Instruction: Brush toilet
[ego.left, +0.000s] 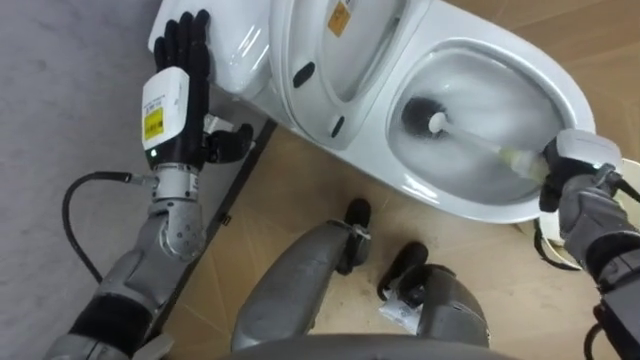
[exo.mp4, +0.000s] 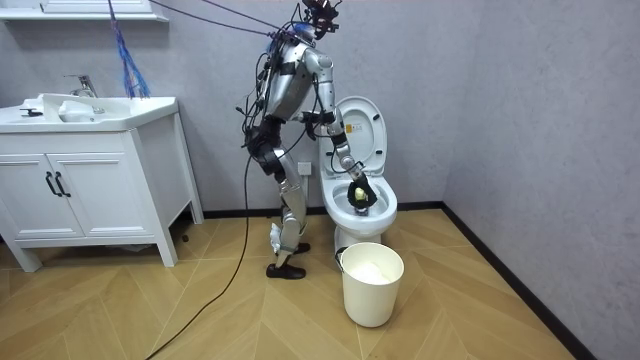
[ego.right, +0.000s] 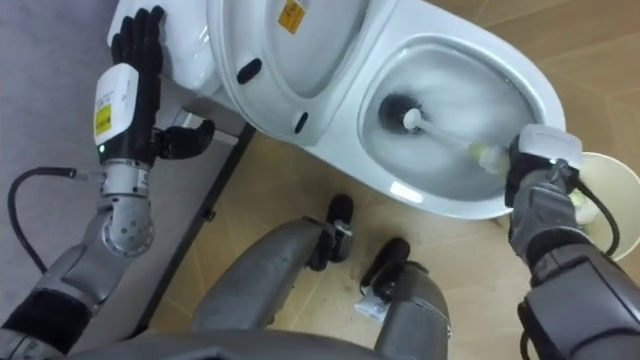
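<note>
The white toilet (ego.left: 565, 85) stands with its lid (ego.left: 345, 60) raised. A dark brush head (ego.left: 420, 113) sits deep in the bowl, and its white handle (ego.left: 490, 148) runs back toward the bowl's near rim. My right hand (ego.left: 578, 170) is curled round that handle's end, just above the rim. My left hand (ego.left: 185, 60) lies flat on the tank top with its fingers straight, thumb out to the side. In the room view I stand at the toilet's (exo.mp4: 358, 205) side, bent forward over it.
A white bucket (exo.mp4: 372, 283) stands on the wooden floor just in front of the toilet, close to my right arm. A white vanity cabinet (exo.mp4: 90, 180) with a basin is at the room view's left. Grey walls close in behind and beside the toilet.
</note>
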